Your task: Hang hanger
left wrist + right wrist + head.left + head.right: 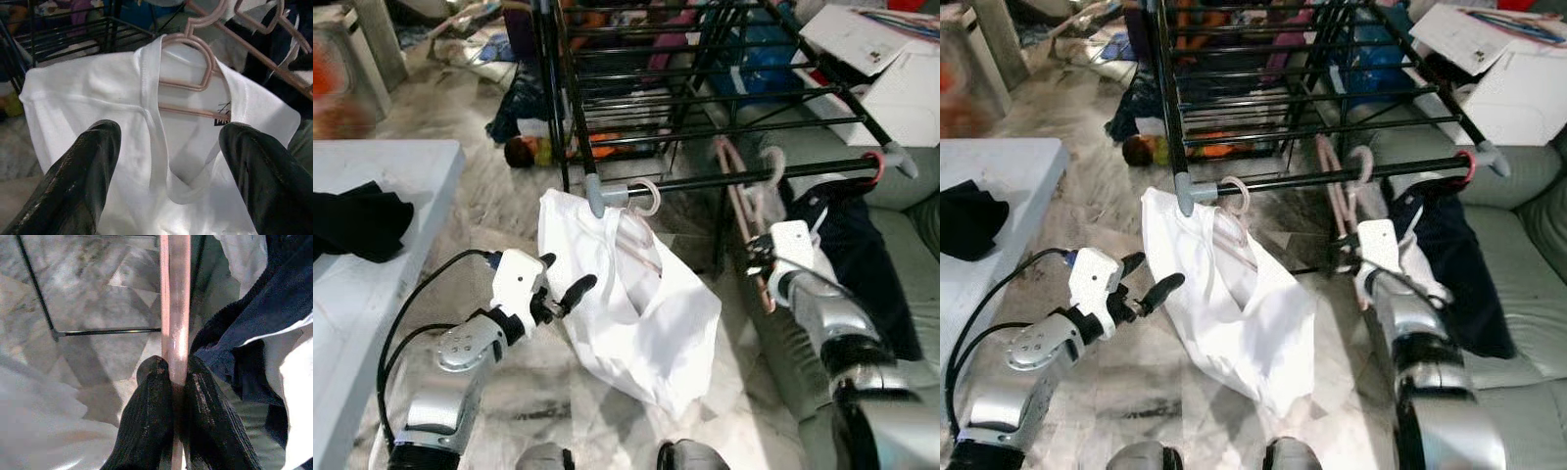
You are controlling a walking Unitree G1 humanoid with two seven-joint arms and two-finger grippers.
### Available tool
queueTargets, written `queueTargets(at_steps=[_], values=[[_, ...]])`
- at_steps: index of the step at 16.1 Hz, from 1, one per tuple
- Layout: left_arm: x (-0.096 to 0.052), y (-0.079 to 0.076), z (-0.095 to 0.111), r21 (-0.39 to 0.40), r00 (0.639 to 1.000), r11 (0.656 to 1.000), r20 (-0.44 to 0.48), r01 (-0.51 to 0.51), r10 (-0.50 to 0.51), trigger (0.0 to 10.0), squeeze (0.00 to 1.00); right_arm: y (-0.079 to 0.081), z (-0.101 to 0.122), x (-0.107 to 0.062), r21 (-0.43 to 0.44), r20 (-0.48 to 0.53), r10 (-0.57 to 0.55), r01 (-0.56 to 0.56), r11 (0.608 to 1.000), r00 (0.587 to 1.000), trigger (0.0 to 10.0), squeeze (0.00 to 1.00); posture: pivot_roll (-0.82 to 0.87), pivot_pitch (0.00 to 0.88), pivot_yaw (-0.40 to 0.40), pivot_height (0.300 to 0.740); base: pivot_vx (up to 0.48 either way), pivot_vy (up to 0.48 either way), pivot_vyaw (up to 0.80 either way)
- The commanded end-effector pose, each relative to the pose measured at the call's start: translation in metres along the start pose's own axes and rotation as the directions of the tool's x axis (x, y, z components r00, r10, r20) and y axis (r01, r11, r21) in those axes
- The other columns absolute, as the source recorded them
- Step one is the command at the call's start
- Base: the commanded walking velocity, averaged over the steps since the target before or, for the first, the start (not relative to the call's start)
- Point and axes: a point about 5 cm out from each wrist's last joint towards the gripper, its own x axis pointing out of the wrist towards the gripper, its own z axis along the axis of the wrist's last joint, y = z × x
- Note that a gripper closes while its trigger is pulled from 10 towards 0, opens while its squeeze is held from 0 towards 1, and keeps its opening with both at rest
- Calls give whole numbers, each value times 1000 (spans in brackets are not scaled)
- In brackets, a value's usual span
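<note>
A white T-shirt (636, 313) hangs on a pale pink hanger (188, 81) from the black drying rack (705, 108), whose corner joints are grey. At 3 o'clock from it, a second pink hanger (175, 308) sits between the black fingers (151, 421) of the right gripper (177, 374), beside a navy garment (857, 264). The left gripper (558, 284) has black fingers on a white housing. The floor (480, 196) is grey-veined marble. At 9 o'clock, a black cloth (357, 220) lies on the white bench (401, 162). The sofa (1528, 284) is grey-green.

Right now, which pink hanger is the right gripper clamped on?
The bare pink hanger, hooked mid-rail; right gripper pinches its bar. The other hanger carries the white shirt.
</note>
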Motion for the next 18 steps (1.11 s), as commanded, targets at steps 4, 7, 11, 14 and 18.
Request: queueTargets(at_steps=[4,7,11,14,18], values=[[-8,1,1,44,1000,999,-24,-2,3,10000,0,-2,12,4,42,-23,48,-47,998,999,10000,0,55,61,-47,740,0,0,0],[-14,4,1,44,999,999,-33,-21,22,10000,0,8,1,7,56,-80,111,-106,993,991,10000,0,73,73,-53,740,0,0,0],[-18,1,0,42,999,999,-42,-22,24,10000,0,17,-14,7,13,-141,170,-170,985,975,10000,0,82,87,-50,740,0,0,0],[-17,2,2,42,999,999,-41,-22,24,10000,0,23,-15,8,-83,-154,203,-218,973,967,10000,0,77,88,-48,740,0,0,0],[-14,0,2,38,999,999,-39,-21,22,10000,0,23,-4,9,-161,-111,180,-196,967,977,10000,0,71,84,-49,740,0,0,0]])
